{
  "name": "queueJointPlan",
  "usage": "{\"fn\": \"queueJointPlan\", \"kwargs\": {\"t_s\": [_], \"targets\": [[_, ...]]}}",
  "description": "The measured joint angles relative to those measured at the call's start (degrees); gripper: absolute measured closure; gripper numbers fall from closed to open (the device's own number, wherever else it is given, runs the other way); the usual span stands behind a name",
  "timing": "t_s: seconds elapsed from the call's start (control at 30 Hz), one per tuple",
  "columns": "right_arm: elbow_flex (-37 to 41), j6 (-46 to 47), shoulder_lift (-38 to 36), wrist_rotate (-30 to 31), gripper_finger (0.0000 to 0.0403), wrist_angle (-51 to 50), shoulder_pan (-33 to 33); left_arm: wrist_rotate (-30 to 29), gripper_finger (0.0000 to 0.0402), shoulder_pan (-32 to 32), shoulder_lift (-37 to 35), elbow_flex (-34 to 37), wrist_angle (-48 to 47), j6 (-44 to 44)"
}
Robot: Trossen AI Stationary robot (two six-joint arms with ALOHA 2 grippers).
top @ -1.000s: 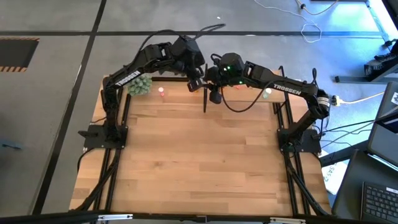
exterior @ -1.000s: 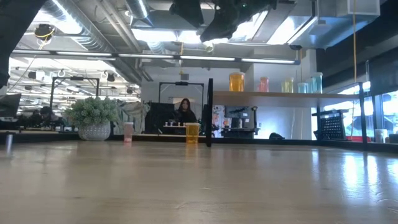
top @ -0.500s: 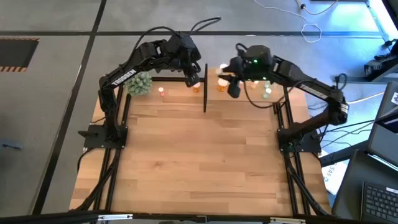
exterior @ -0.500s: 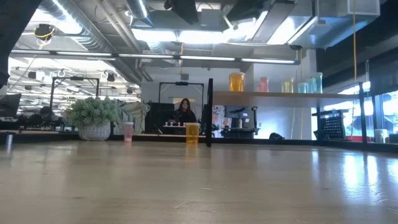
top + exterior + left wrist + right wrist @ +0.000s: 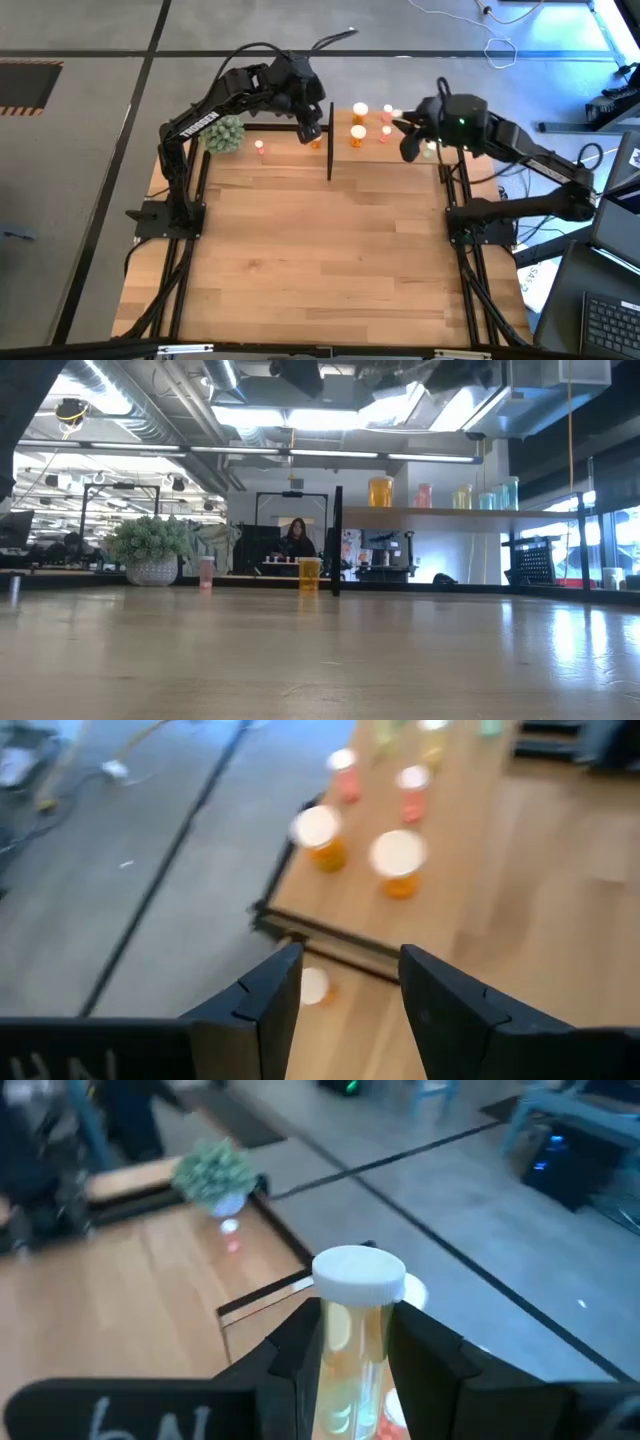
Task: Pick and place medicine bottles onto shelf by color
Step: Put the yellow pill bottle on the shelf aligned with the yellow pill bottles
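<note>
from above, we saw the right gripper [image 5: 408,148] over the shelf [image 5: 400,150], orange bottles [image 5: 358,137] beside it; the left gripper [image 5: 311,128] hovered nearby. at the left wrist its fingers [image 5: 270,995] gaped empty. at the right wrist, fingers [image 5: 300,1345] clamped a yellowish bottle [image 5: 355,1330]

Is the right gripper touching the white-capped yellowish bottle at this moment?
Touching. The right wrist view shows the right gripper with both dark fingers pressed against the sides of the yellowish bottle, just below its white cap, with no gap on either side.
</note>
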State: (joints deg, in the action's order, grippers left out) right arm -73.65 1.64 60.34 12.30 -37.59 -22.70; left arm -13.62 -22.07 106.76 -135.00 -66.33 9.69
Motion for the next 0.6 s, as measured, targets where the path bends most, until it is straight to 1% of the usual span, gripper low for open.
{"fn": "queueJointPlan", "kwargs": {"t_s": [0.17,0.27,0.37,0.43,0.6], "targets": [[11.0,4.2,-6.4,5.2,0.0297,10.2,2.0,11.5,0.0239,-1.4,0.0,0.0,0.9,1.4],[16.4,5.5,-8.2,8.9,0.0297,15.4,3.7,18.7,0.0239,-2.6,0.0,0.0,0.9,2.9],[20.2,6.9,-9.6,13.0,0.0297,18.2,5.2,24.6,0.0239,-4.0,0.0,0.0,0.9,3.0],[22.3,8.2,-10.5,16.3,0.0297,18.9,6.2,26.6,0.0239,-4.8,0.0,0.0,0.9,3.0],[28.4,13.5,-14.0,24.8,0.0297,21.6,9.4,26.7,0.0239,-6.1,0.0,0.0,0.9,3.0]]}}
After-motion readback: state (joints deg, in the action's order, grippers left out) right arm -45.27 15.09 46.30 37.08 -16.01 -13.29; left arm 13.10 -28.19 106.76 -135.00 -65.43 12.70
